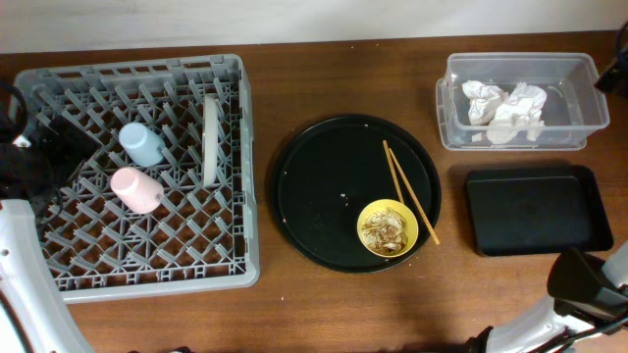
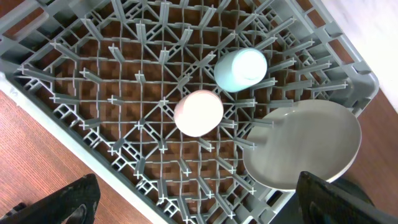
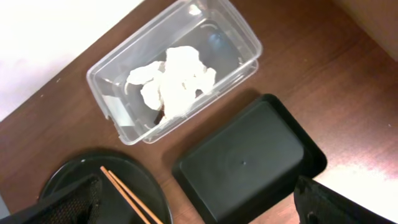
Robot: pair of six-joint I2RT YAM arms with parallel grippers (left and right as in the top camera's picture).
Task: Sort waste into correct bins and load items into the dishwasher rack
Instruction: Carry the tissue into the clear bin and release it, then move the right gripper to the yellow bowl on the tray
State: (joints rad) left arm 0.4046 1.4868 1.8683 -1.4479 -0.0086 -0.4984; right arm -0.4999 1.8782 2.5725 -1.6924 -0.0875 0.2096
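Right gripper (image 3: 198, 208): fingers spread wide, empty; by the shallow black tray (image 3: 249, 155).
Left gripper (image 2: 196, 205): fingers spread, empty; above the dishwasher rack (image 1: 147, 270).
Chopsticks (image 1: 410, 192): on the round black tray (image 1: 314, 196), left of the right gripper; long axis runs far-left to near-right.
Yellow bowl (image 1: 365, 218): just left of the chopsticks' near end; holds food scraps (image 1: 385, 231).
Nearer arm: the right, by judgement.
Napkins (image 1: 505, 106): in the clear tub (image 1: 446, 98), far right.

The chopsticks (image 3: 124, 194) and the round black tray (image 3: 148, 191) run off the right wrist view's bottom edge. In the left wrist view, a finger (image 2: 333, 199) of the left gripper (image 2: 199, 205) hides the lower rim of the plate (image 2: 305, 143).
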